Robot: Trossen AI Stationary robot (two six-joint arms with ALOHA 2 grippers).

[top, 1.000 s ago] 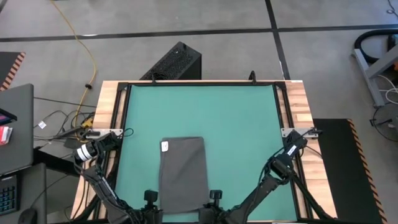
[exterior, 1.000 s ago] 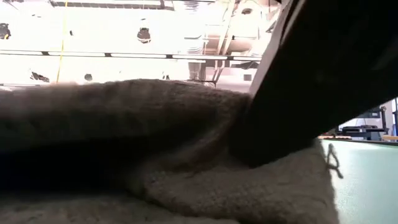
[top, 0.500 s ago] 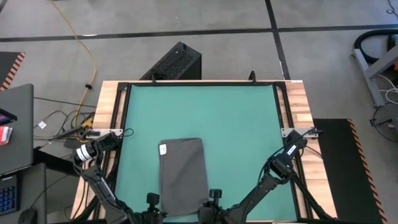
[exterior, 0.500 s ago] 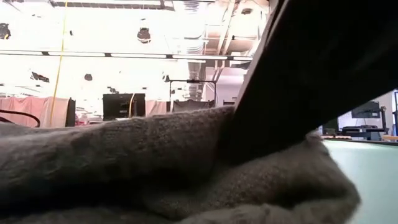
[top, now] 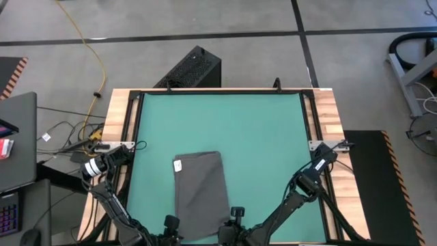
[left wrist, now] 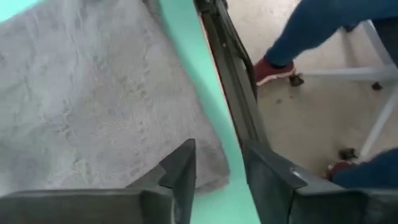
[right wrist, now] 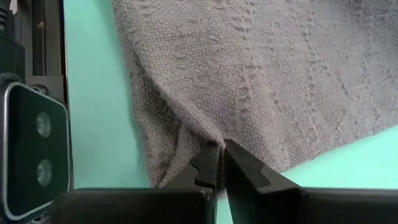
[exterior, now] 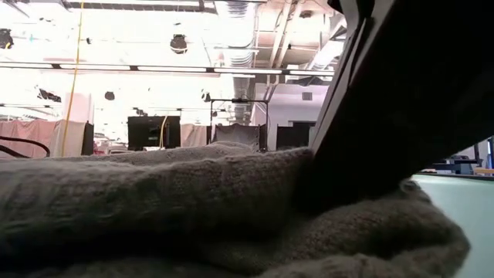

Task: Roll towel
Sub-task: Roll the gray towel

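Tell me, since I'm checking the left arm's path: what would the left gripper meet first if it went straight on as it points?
Probably the towel's near edge: the left gripper stands open just over that corner, though depth is unclear.

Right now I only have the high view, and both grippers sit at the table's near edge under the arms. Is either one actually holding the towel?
Observer: The right gripper is pinched shut on a fold of the towel at its near edge.
Operator: And the left?
Observer: The left gripper is open, its fingers apart over the towel's near corner and the green tabletop, gripping nothing.
Operator: Anything beyond the table on that side?
Observer: A person's red shoe and blue trouser leg show on the floor.
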